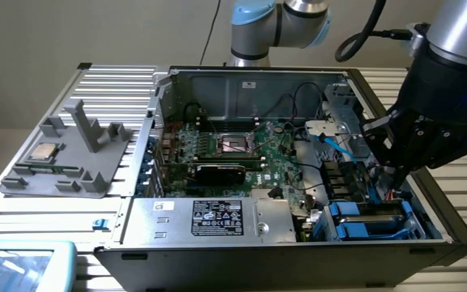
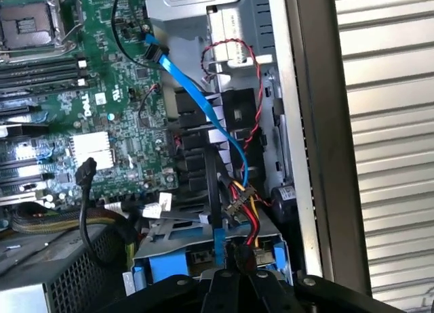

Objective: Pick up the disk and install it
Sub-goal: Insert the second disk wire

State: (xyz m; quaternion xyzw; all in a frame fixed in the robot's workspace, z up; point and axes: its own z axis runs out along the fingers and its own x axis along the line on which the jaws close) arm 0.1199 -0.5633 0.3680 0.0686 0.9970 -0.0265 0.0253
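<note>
Black pincer (image 1: 389, 184) (image 2: 234, 264) fingers are drawn fully together and reach down into the open computer case (image 1: 396, 246). Whether anything is pinched between them cannot be told. Directly beneath the tips lies the disk (image 1: 362, 222) (image 2: 165, 265), its bright blue carrier frame sitting in the drive bay at the corner of the case. Most of its metal face is hidden by the bay and by the pincer body. A bundle of red, yellow and black wires (image 2: 247, 215) ends in a plug just beside the fingertips. A thin blue cable (image 1: 337, 146) (image 2: 196, 96) runs away from there across the bay towards the green motherboard (image 1: 242, 149) (image 2: 102, 110). Twisted red-and-black wires (image 2: 254, 89) loop further out along the case wall.

Beyond the disk, away from the pincer, the grey labelled power-supply box (image 1: 209, 219) lies along the case's near edge. Well apart from the pincer, outside the case on the slatted tabletop (image 1: 55, 210), a grey fixture (image 1: 79, 155) carries a small square processor chip (image 1: 44, 152).
</note>
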